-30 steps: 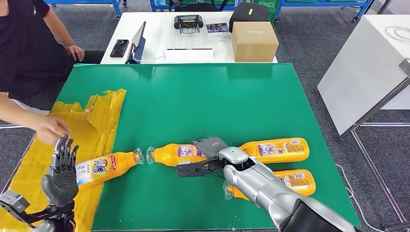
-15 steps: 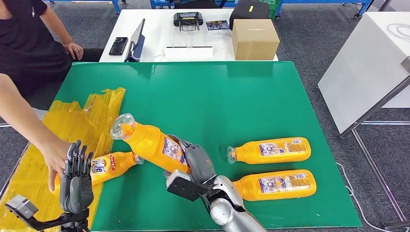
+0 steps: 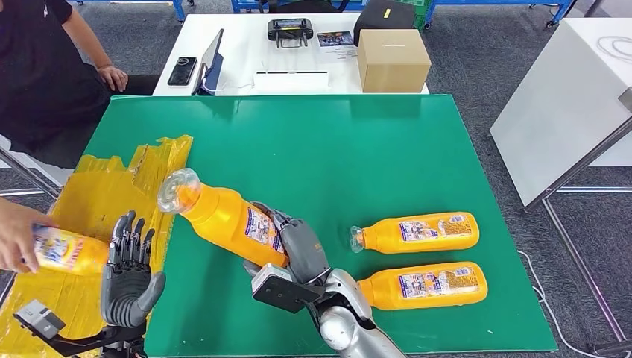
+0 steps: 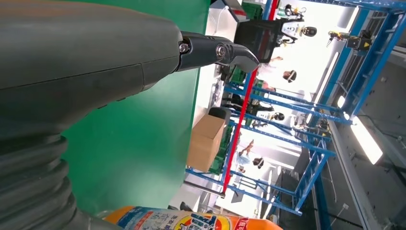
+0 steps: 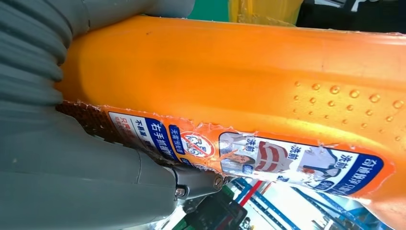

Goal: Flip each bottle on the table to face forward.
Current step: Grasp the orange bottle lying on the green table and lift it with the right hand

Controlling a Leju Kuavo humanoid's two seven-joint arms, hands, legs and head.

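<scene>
We're gripping one orange bottle (image 3: 227, 218) in our right hand (image 3: 298, 250), tilted up off the green table (image 3: 335, 149), cap end pointing left. It's looking slick, so it could be slipping mid-turn, or swinging into our left hand (image 3: 128, 280), which is hovering open-fingered and holding nothing.

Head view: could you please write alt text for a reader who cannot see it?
The right hand holds an orange bottle tilted above a green table. Two more bottles lie to its right, and a person's hand holds another at left, near the open left hand.
</scene>
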